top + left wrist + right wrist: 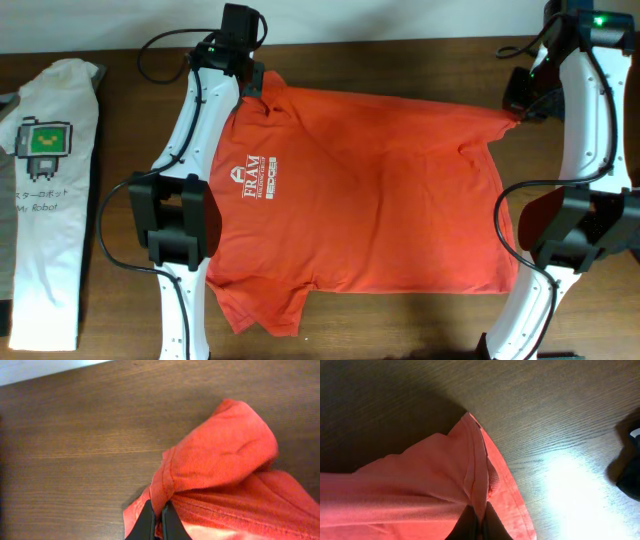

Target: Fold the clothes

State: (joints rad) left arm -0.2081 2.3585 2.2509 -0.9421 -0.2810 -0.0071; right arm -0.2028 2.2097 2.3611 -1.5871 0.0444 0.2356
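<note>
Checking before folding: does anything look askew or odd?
The red-orange thin-fabric T-shirt lies skewed: the left gripper and right gripper pinch its far edge into stretched points, and wrinkles run between them.

Matt cloth T-shirt (pixel 380 190) — wooden table (pixel 400 322), seemingly.

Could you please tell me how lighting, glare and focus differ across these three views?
Overhead: even light, sharp, the white lettering on the red-orange thin-fabric T-shirt legible. Left wrist: mildly soft, the shirt casting a dark shadow beside it. Right wrist: strong white glare on the brown wooden table at lower right, heavy shadow upper left.
</note>
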